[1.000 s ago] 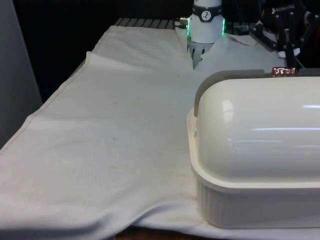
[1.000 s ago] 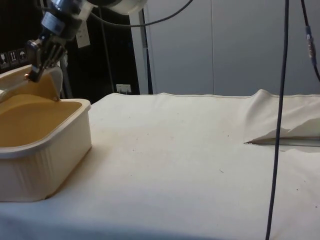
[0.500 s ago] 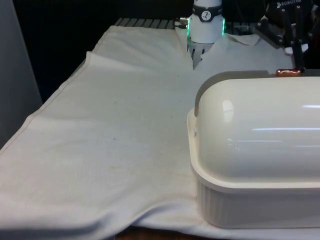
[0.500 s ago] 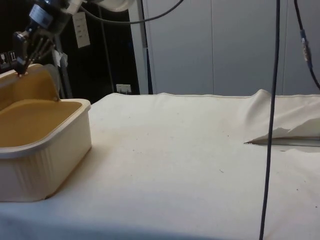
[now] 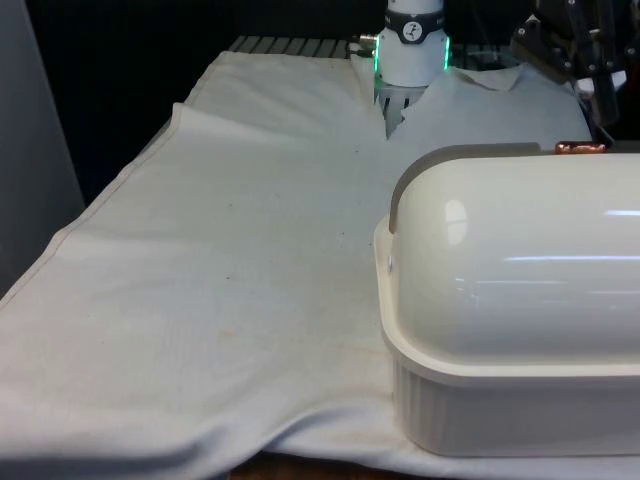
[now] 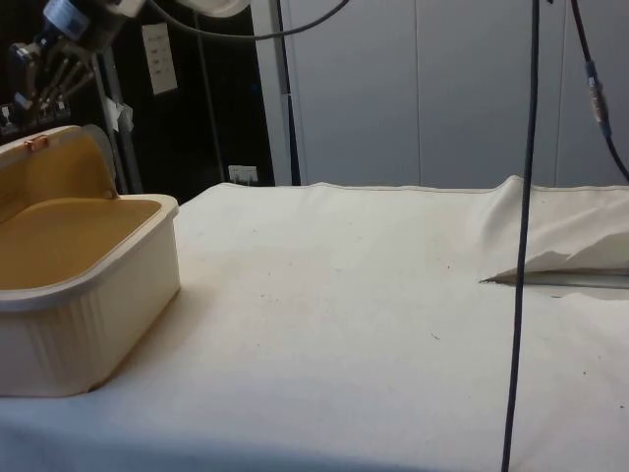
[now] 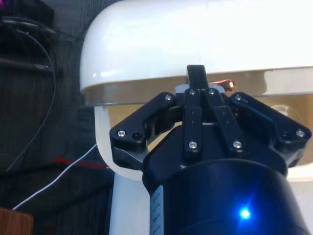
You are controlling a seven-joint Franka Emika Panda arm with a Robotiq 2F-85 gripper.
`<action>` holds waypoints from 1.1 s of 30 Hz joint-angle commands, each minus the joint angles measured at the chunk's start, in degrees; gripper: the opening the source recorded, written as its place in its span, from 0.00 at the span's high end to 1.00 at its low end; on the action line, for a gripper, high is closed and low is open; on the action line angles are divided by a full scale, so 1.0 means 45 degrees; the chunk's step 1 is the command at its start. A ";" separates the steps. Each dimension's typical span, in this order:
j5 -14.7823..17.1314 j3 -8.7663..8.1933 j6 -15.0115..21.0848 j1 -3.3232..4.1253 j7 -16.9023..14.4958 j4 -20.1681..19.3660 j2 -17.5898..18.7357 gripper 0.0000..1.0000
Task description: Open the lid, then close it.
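A cream bread box (image 5: 500, 400) sits at the front view's right on the cloth (image 5: 230, 280), its lid (image 5: 520, 250) rolled open. The gripper (image 7: 196, 78), fingers pressed together and empty, hangs just above the copper handle (image 7: 226, 84).

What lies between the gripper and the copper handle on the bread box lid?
Nothing: in the side view the gripper hangs above the copper handle, a bare gap between them.

Cream-white bread box (image 5: 510, 400) with a ribbed base, glossy cream lid (image 5: 520, 260), tan-yellow interior (image 6: 59, 246) and copper-coloured handle (image 5: 581, 148). Black gripper (image 7: 196, 81). White cloth (image 5: 220, 280), faintly speckled, over the worktop. Dark cable (image 6: 521, 246).
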 commanded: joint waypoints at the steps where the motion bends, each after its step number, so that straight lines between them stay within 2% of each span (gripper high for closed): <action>1: 0.0140 0.0204 0.0204 -0.0089 -0.0127 0.0038 0.0038 1.00; 5: 0.0076 0.0115 0.0216 -0.0051 -0.0102 0.0013 0.0025 1.00; 6: 0.0000 0.0000 0.0064 0.0013 -0.0013 0.0000 0.0000 1.00; 7: 0.0064 0.0102 0.0191 -0.0038 -0.0089 0.0013 0.0025 1.00; 17: -0.0051 -0.0025 -0.0127 0.0000 -0.0025 0.0089 -0.0153 1.00; 22: -0.0013 0.0000 -0.0700 -0.0064 -0.0216 0.0344 -0.0382 1.00; 23: -0.0025 -0.0064 -0.0509 0.0000 -0.0140 0.0280 -0.0344 1.00; 24: 0.0000 -0.0013 -0.0802 -0.0076 -0.0255 0.0395 -0.0407 1.00; 33: -0.0051 -0.0089 -0.1553 0.0000 -0.0700 0.0458 -0.0573 1.00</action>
